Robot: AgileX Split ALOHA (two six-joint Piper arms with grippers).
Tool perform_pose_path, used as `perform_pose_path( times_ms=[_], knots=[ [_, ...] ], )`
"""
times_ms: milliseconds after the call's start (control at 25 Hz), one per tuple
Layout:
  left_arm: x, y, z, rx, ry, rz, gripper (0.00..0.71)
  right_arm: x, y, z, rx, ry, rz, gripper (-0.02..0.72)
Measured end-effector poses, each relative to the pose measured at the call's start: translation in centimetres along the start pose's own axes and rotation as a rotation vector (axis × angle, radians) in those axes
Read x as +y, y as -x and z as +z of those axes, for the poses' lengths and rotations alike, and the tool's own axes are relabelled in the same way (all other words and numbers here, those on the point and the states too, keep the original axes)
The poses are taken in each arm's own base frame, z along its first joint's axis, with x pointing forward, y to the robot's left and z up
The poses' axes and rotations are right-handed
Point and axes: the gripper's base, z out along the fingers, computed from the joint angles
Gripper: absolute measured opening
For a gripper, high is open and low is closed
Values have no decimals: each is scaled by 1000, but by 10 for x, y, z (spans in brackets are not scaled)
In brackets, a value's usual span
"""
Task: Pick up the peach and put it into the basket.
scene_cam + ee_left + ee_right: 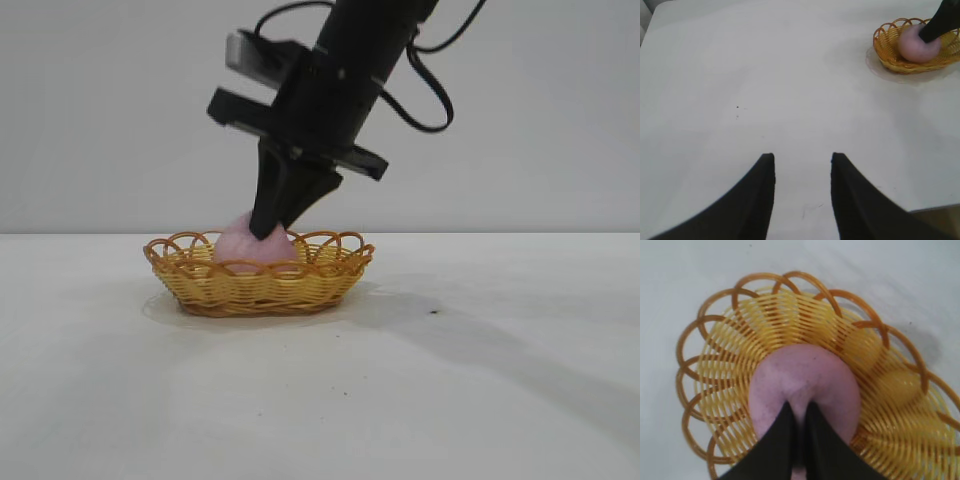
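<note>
The pale-pink peach (236, 246) sits inside the yellow wicker basket (262, 288) on the white table. My right gripper (268, 230) reaches down from above into the basket, its black fingers pinched close together on the top of the peach. In the right wrist view the gripper (799, 408) nips a fold of the peach (800, 377), with the basket's looped rim (715, 320) all round it. My left gripper (803, 158) is open and empty over bare table, far from the basket (888, 46) and the peach (914, 47).
The white table (480, 380) stretches round the basket on all sides. A small dark speck (433, 311) lies to the right of the basket. The table's edge (935, 207) shows near my left gripper.
</note>
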Motion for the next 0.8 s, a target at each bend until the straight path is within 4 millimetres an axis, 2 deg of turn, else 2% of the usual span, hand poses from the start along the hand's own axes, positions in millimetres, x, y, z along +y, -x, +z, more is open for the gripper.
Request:
perform_pose_path(
  times_ms=[120,160,280,360,480,680,720,800],
  knots=[
    [0,0,0,0,0,0,262,10,14,-44,-96,-23,-15,350],
    [0,0,0,0,0,0,262,11,17,-58,-122,-37,-10,390],
    [0,0,0,0,0,0,262,-4,14,-82,-103,-114,47,375],
    [0,0,0,0,0,0,262,-23,2,-86,-14,-176,113,375],
    [0,0,0,0,0,0,262,-63,-19,-93,99,-308,234,375],
    [0,0,0,0,0,0,262,-132,-63,-120,184,-526,473,375],
    [0,0,0,0,0,0,262,-144,-72,-126,193,-555,512,326],
    [0,0,0,0,0,0,262,-163,-89,-134,198,-586,575,325]
  ],
)
